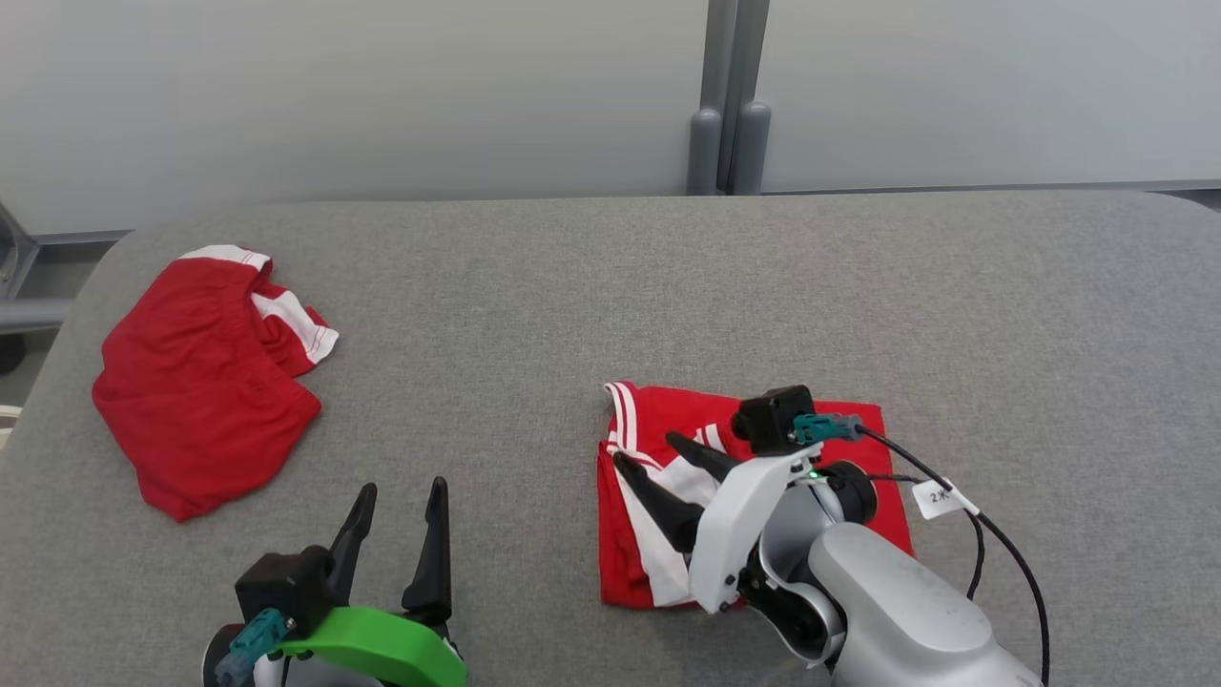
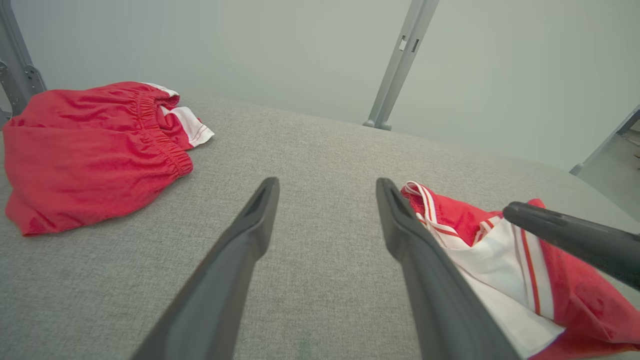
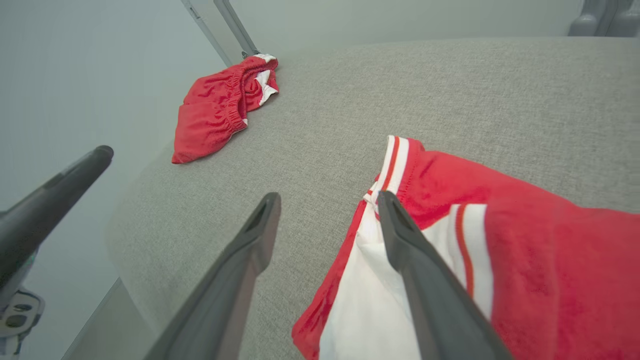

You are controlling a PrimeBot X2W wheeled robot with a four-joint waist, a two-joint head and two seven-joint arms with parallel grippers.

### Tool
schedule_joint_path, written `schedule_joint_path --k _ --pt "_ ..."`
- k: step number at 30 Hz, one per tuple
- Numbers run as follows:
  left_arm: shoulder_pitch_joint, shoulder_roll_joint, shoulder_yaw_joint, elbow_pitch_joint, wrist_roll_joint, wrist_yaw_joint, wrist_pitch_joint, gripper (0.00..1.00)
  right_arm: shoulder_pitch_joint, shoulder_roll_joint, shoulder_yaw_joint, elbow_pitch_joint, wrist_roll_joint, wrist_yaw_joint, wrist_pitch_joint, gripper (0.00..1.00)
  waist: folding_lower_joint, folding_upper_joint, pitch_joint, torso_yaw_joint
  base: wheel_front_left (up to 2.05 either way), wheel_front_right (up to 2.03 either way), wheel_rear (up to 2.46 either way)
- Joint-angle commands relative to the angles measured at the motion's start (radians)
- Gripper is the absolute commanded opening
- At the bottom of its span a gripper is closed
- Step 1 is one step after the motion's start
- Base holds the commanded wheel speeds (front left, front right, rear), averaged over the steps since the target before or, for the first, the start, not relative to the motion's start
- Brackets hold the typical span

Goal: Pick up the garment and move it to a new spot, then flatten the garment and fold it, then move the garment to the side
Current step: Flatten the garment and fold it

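A folded red garment point(image 1: 658, 410) with white side panels and stripes lies flat on the grey table point(image 1: 668, 286), right of centre. My right gripper point(image 1: 647, 448) hovers over its left edge, open, with nothing between its fingers. In the right wrist view the right gripper point(image 3: 328, 197) straddles that edge: one finger over the garment point(image 3: 525, 240), the other over bare table. My left gripper point(image 1: 403, 487) stands open near the front edge, well left of the garment. In the left wrist view the left gripper point(image 2: 327, 182) holds nothing, and the garment point(image 2: 500, 260) lies at the right.
A second red garment point(image 1: 200, 382) lies crumpled at the table's far left, its elastic waistband point(image 2: 165, 140) showing. A grey upright post point(image 1: 730, 95) stands behind the back edge. A cable with a white tag point(image 1: 940, 498) trails from my right wrist.
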Motion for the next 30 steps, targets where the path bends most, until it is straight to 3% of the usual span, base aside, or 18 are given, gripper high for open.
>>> schedule_joint_path --k 1,6,14,15,16,19,20,21,30 --pt "0.009 0.006 0.001 -0.004 -0.004 0.006 -0.004 1.0 0.003 -0.003 -0.012 -0.011 -0.005 0.0 -0.014 1.0 0.0 0.0039 -0.007 -0.007 0.0 0.0 0.0" --pt "0.021 0.011 0.001 -0.013 -0.007 0.011 -0.005 1.0 0.016 -0.003 -0.104 -0.029 -0.054 0.0 -0.054 1.0 0.0 0.0039 -0.016 -0.019 0.0 0.0 0.0" --pt "0.029 0.014 -0.005 -0.028 -0.004 0.018 -0.002 1.0 0.049 -0.003 -0.333 -0.005 -0.191 0.0 -0.098 1.0 0.0 0.0039 -0.026 -0.015 0.0 0.0 0.0" --pt "0.032 0.015 -0.004 -0.032 -0.004 0.019 -0.002 1.0 0.057 -0.003 -0.361 -0.002 -0.208 0.0 -0.103 0.8 0.0 0.0039 -0.027 -0.013 0.0 0.0 0.0" --pt "0.034 0.016 -0.004 -0.035 -0.004 0.021 -0.003 1.0 0.064 -0.004 -0.387 0.0 -0.228 0.0 -0.106 0.48 0.0 0.0039 -0.027 -0.01 0.0 0.0 0.0" --pt "0.037 0.02 -0.002 -0.041 -0.004 0.023 -0.003 1.0 0.09 -0.009 -0.461 0.011 -0.275 0.0 -0.109 0.07 0.0 0.0039 -0.026 0.003 0.0 0.0 0.0" --pt "0.037 0.02 -0.002 -0.041 -0.004 0.023 -0.003 1.0 0.09 -0.009 -0.461 0.011 -0.275 0.0 -0.109 0.07 0.0 0.0039 -0.026 0.003 0.0 0.0 0.0" --pt "0.037 0.021 -0.002 -0.042 -0.005 0.022 -0.002 1.0 0.097 -0.011 -0.482 0.015 -0.293 0.0 -0.112 0.0 0.0 0.0039 -0.026 0.008 0.0 0.0 0.0" --pt "0.034 0.028 -0.009 -0.055 0.0 0.03 0.009 1.0 0.143 -0.007 -0.56 0.078 -0.358 0.0 -0.128 0.0 0.0 0.0039 -0.01 0.077 0.0 0.0 0.0"
